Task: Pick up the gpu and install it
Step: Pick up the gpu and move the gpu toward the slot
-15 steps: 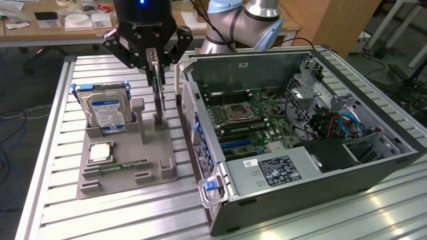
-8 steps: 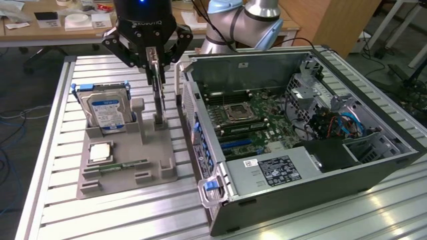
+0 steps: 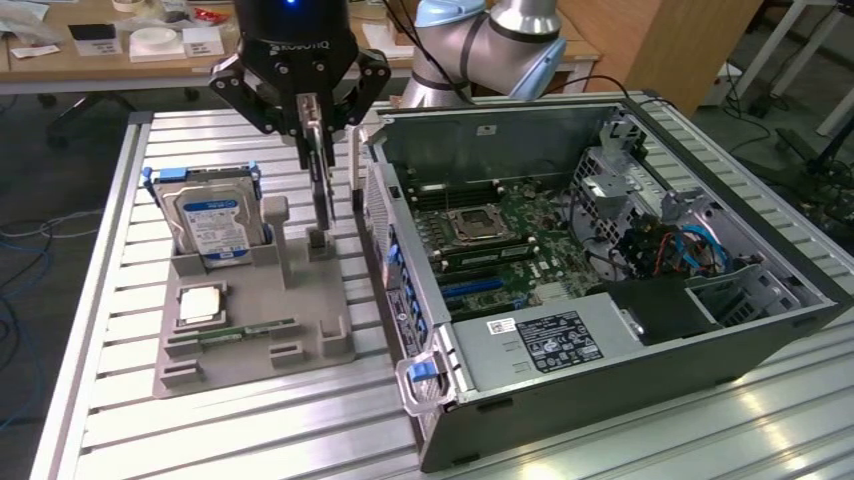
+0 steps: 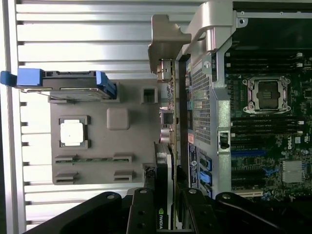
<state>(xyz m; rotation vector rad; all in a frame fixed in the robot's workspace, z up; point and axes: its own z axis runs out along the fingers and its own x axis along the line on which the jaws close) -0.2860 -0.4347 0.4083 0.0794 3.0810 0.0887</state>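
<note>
Fingers (image 3: 308, 118) clamped on the gpu (image 3: 324, 190), which stands upright and edge-on over the gray tray (image 3: 254, 340), just beside the open computer case (image 3: 601, 300), on the exterior view's left. Slatted metal tabletop (image 3: 267, 430); cluttered wooden desk (image 3: 80, 62) far behind.

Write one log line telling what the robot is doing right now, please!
gripper: shut on gpu | gpu: upright, edge-on, over gray holder | hard drive: in holder | case: open, beside holder
</note>
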